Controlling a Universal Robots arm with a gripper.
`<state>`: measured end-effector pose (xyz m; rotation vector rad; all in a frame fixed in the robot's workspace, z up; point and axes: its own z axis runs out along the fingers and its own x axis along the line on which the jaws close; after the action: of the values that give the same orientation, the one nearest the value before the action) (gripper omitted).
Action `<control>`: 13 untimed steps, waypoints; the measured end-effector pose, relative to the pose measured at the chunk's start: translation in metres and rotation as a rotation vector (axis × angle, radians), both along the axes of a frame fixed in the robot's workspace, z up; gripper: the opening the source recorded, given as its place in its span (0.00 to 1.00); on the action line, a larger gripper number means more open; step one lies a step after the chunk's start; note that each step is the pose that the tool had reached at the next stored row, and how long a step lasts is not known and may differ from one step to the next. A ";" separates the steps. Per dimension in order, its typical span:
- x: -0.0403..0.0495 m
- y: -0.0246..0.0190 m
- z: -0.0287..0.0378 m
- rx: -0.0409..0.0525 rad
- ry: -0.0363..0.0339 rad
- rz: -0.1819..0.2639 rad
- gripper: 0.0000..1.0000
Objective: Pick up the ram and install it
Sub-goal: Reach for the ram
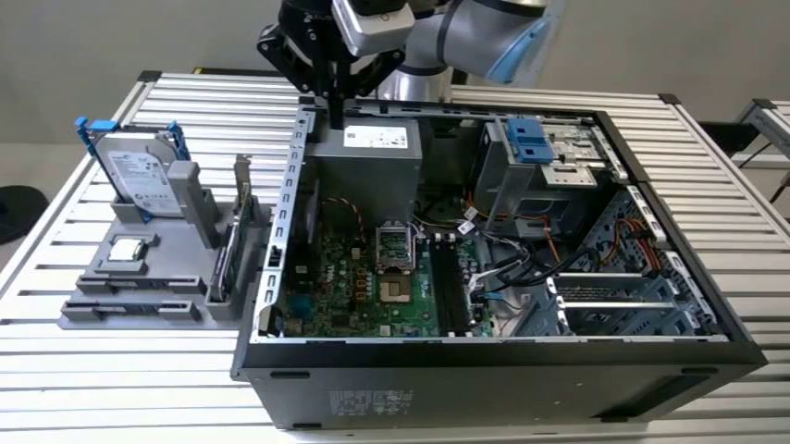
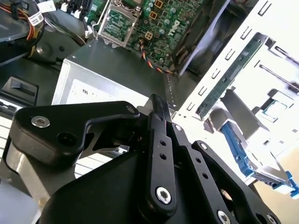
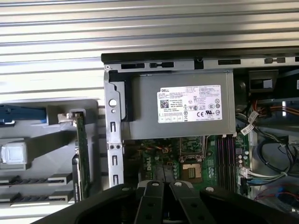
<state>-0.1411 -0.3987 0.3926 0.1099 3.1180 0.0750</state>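
Pincer (image 1: pixel 333 113) clenched, empty, above far rim of computer case (image 1: pixel 494 388). Ram (image 1: pixel 224 268) on edge in grey holder (image 1: pixel 136 310) on surface (image 1: pixel 111 388), well apart. Likely light, stiff, fragile; grip long edges, avoid chips.

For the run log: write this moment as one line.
gripper: shut, empty | position: over power supply, at edge of open case | pick: not yet done

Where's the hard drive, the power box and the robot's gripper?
hard drive (image 1: pixel 139 178): exterior view, its labelled face.
power box (image 3: pixel 189 103): first wrist view, its white sticker.
gripper (image 1: pixel 336 120): exterior view, between its fingertips.
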 end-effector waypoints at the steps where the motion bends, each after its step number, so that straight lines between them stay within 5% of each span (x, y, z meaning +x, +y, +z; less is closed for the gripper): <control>1: -0.0010 0.0000 0.0000 -0.0001 0.0000 0.000 0.00; 13: -0.0170 0.0002 0.0000 0.0000 0.0000 0.000 0.00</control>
<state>-0.1581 -0.3984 0.3926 0.1096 3.1181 0.0750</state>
